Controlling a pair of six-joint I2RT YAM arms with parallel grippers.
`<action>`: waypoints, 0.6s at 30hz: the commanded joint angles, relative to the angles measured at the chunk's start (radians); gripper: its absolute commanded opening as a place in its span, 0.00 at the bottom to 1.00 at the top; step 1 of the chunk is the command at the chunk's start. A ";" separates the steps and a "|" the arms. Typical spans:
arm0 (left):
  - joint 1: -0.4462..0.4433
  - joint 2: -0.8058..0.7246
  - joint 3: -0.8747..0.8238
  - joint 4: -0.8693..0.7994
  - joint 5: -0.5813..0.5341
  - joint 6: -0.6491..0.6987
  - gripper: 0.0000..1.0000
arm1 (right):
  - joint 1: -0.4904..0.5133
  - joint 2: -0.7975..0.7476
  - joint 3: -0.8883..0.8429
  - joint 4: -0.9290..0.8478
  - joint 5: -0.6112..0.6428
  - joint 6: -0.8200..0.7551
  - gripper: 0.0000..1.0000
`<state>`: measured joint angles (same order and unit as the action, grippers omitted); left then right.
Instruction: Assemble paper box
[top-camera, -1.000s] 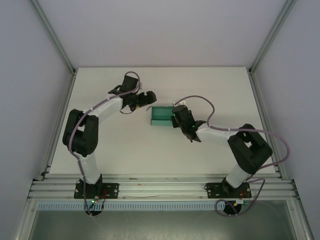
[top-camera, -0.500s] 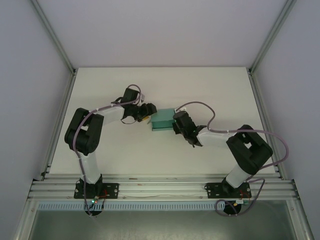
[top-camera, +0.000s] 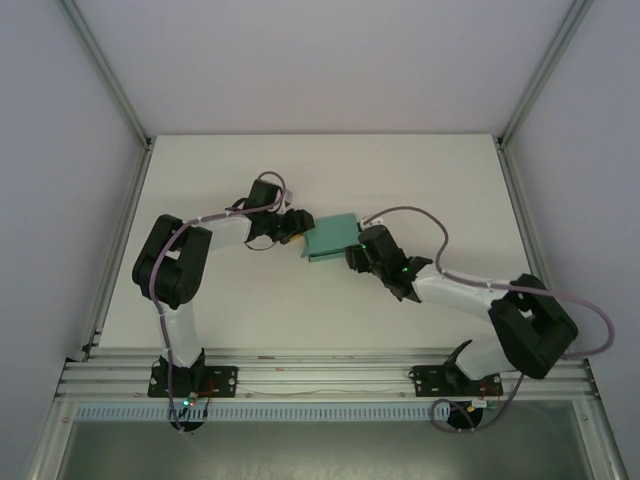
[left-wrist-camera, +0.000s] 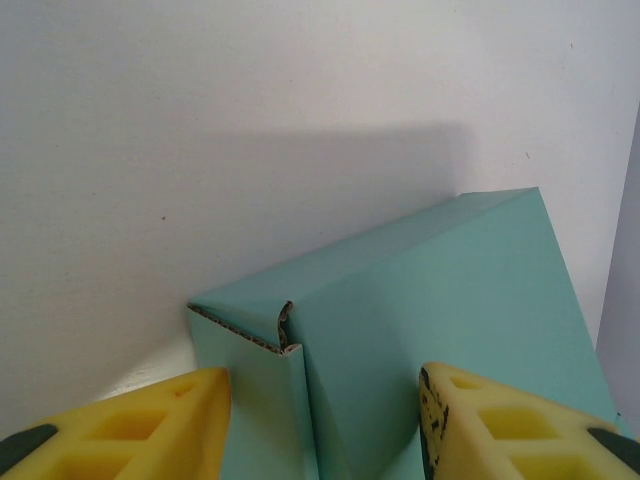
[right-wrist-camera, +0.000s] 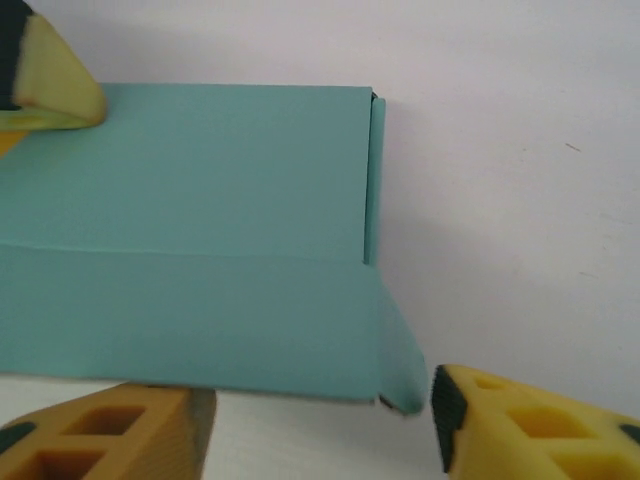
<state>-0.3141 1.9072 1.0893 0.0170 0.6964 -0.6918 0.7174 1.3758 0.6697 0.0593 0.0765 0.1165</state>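
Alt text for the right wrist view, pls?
A teal paper box lies on the white table, a folded flap along its near side, its lower right corner bent. The right gripper has its two yellow fingers apart just below the box's near edge; another yellow fingertip overlaps its upper left corner.

The left arm and right arm are wearing bulky black joint housings over white link tubes. Lilac cables are trailing along each. Small red lights are glowing by the black base plates. The left gripper is showing yellow foam pads with moulded hollows.
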 joint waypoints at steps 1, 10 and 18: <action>-0.007 0.032 -0.034 -0.016 -0.021 0.006 0.51 | 0.004 -0.098 -0.029 -0.071 -0.064 0.023 0.68; -0.008 0.055 -0.046 -0.007 -0.064 0.066 0.45 | -0.117 -0.109 0.047 -0.017 -0.114 0.089 0.86; -0.004 0.106 -0.055 0.023 -0.044 0.105 0.30 | -0.260 0.102 0.203 -0.077 -0.326 0.209 0.90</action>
<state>-0.3141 1.9392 1.0706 0.0895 0.7017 -0.6239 0.4854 1.4338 0.8360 0.0154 -0.1268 0.2489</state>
